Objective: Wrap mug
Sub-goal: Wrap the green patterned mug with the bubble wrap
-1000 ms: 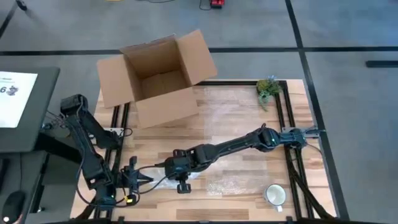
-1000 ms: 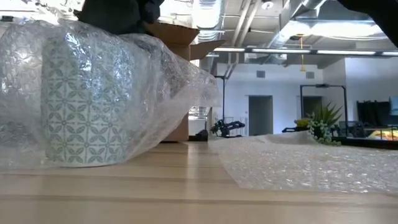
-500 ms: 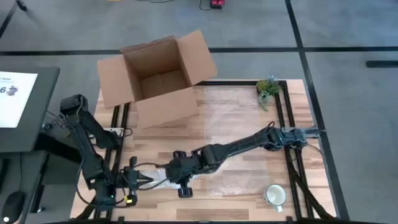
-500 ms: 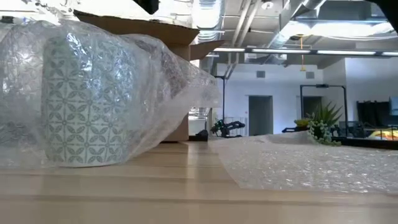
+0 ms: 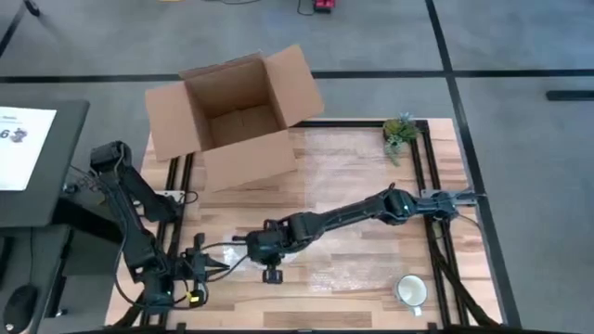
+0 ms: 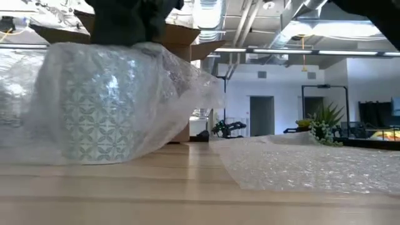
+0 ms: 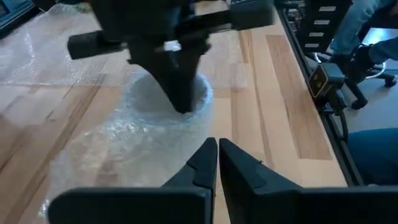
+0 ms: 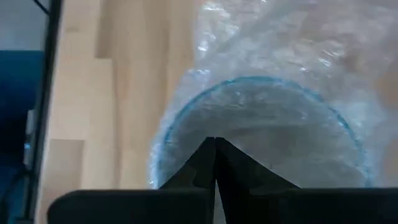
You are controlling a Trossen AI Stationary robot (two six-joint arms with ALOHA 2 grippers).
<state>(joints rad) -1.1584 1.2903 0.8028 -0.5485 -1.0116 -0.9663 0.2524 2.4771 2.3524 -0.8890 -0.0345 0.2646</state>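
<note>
Low view gives me the clearest look at the mug point(image 6: 100, 106): a straight-sided cylinder with a pale teal leaf-and-petal pattern, standing upright on the tabletop point(image 6: 187, 194) under a crinkled, glossy hood of bubble wrap point(image 6: 169, 94). The clear film drapes over its top and slopes down to the wood on one side. A second, flatter sheet of bubble wrap point(image 6: 300, 162) lies spread on the planks nearby, its dimpled surface catching the light.

From the high view I see the right arm reaching across the light wooden planks, its right pincer point(image 5: 270, 253) down over the wrapped mug point(image 5: 263, 252) near the front of the tabletop. Through the right wrist view, that pincer's dark fingers point(image 8: 214, 163) are pressed together, point to point, right above the mug's round blue-tinted rim point(image 8: 258, 134), which shows blurred through the film. Whether film is caught between them I cannot tell.

The left pincer point(image 5: 215, 267) sits low just beside the mug; the left wrist view shows its tips point(image 7: 217, 163) closed together, aimed at the crumpled wrap point(image 7: 143, 124).

Farther back stand an open brown cardboard box point(image 5: 232, 116) and a small green plant point(image 5: 400, 132). A second, bare white mug point(image 5: 410, 291) rests at the front corner.
</note>
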